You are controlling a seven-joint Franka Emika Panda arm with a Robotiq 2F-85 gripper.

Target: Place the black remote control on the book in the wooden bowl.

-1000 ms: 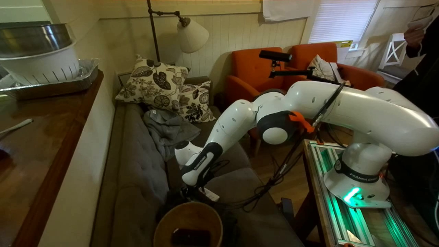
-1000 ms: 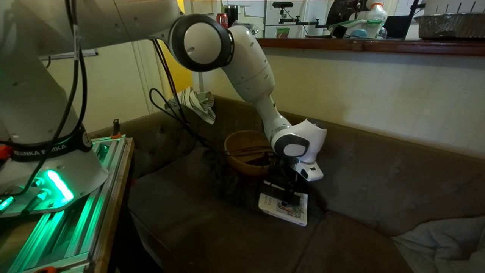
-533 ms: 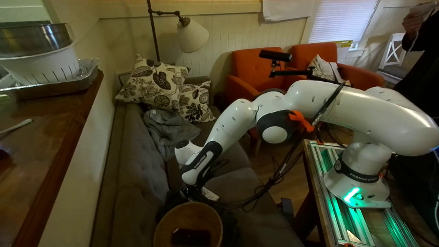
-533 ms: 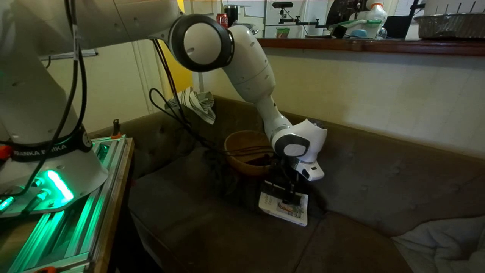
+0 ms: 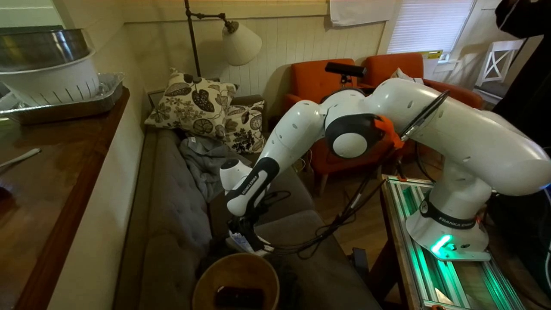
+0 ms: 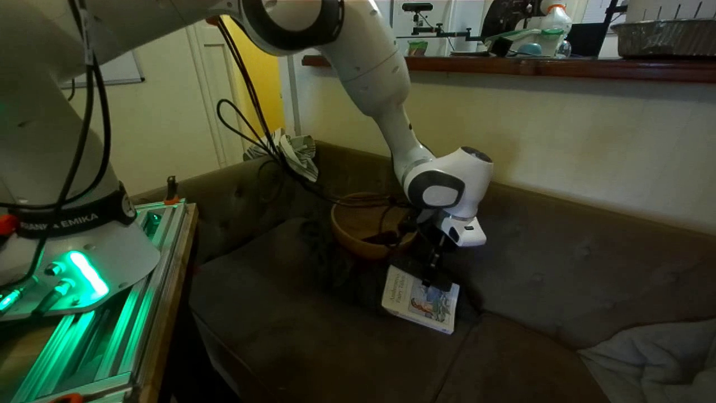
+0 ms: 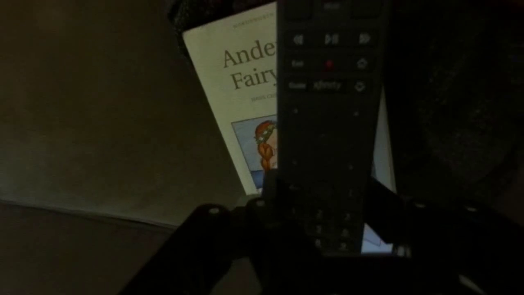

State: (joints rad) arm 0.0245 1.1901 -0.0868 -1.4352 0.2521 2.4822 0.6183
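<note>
My gripper (image 7: 321,190) is shut on the black remote control (image 7: 327,123), its fingers pressed to both long edges near the number keys. The remote is held above the book (image 7: 217,82) and hides part of its pale cover in the wrist view. Flat on the sofa lies the book (image 6: 400,299), beside the wooden bowl (image 6: 358,246). In an exterior view the gripper and remote are only dark shapes over the book's far part. A dark object (image 5: 239,297) rests inside the bowl; what it is, I cannot tell.
The sofa's backrest (image 6: 559,252) rises behind the gripper. Cables (image 6: 313,187) from the arm hang across the bowl. A grey blanket (image 6: 660,358) and patterned pillows (image 5: 196,103) lie farther along the sofa. A person in dark clothes (image 5: 529,82) stands beyond the arm.
The fingers have closed on the remote and the arm has risen, carrying it up off the book. More of the book's cover now shows. The bowl has stayed put.
</note>
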